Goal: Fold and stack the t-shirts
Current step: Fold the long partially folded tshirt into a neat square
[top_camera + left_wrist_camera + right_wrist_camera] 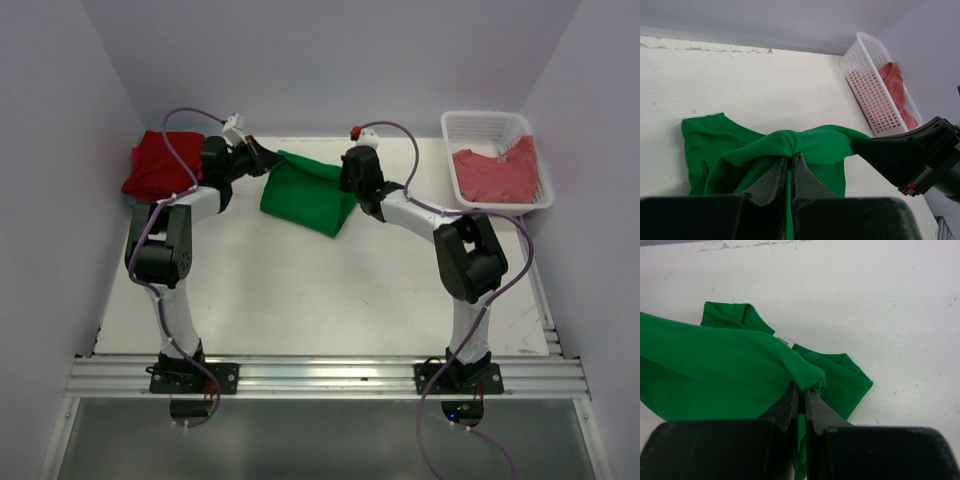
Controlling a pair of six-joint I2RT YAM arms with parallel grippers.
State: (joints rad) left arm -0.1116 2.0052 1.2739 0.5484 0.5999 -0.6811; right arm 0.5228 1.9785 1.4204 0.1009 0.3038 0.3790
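The bright green t-shirt lies partly folded at the back middle of the table, its upper edge lifted between both arms. My left gripper is shut on the left end of that edge. In the left wrist view its fingers pinch a bunched ridge of the green t-shirt. My right gripper is shut on the right end. In the right wrist view it pinches a fold of the green t-shirt. A red t-shirt lies folded at the back left.
A white lattice basket stands at the back right and holds a salmon-red t-shirt. The left wrist view shows the same basket and the dark body of the right gripper. Walls close in the table on three sides.
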